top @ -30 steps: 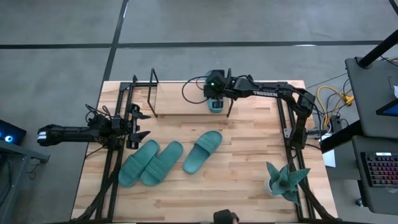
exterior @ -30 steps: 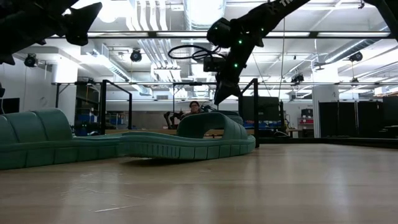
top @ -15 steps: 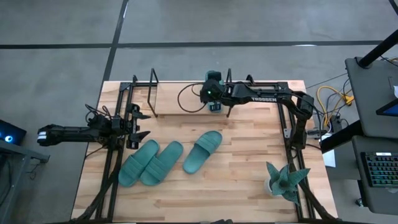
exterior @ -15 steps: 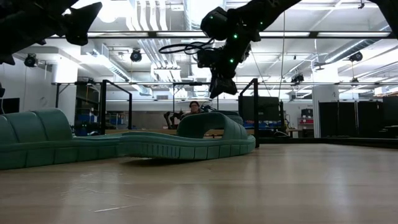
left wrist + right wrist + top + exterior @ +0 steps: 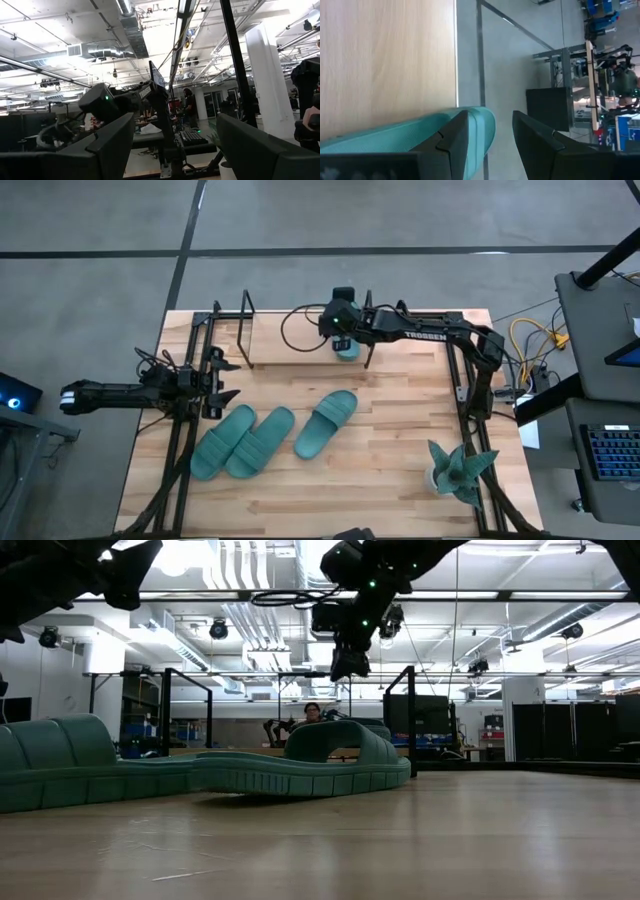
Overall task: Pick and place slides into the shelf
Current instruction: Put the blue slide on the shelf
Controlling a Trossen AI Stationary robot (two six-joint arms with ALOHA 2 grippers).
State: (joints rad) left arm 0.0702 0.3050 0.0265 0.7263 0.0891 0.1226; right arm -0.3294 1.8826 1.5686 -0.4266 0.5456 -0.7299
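Above the low black metal-rod shelf (image 5: pixel 300 340) at the table's 12 o'clock edge, the right gripper (image 5: pixel 345 348) hangs with one teal-green rubber slide sandal (image 5: pixel 420 134) below its parted fingers. Three matching slides (image 5: pixel 270 435) lie on the wooden table (image 5: pixel 400 460) near centre, while the left gripper (image 5: pixel 222 376) waits open at 9 o'clock.

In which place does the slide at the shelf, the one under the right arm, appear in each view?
High: slide at the right end of the shelf, under the right end effector.
Low: cannot tell; a nearer slide covers that area.
Left wrist: not in it.
Right wrist: teal edge beside one finger, not between the open fingers.
Shared landmark: the right end effector.
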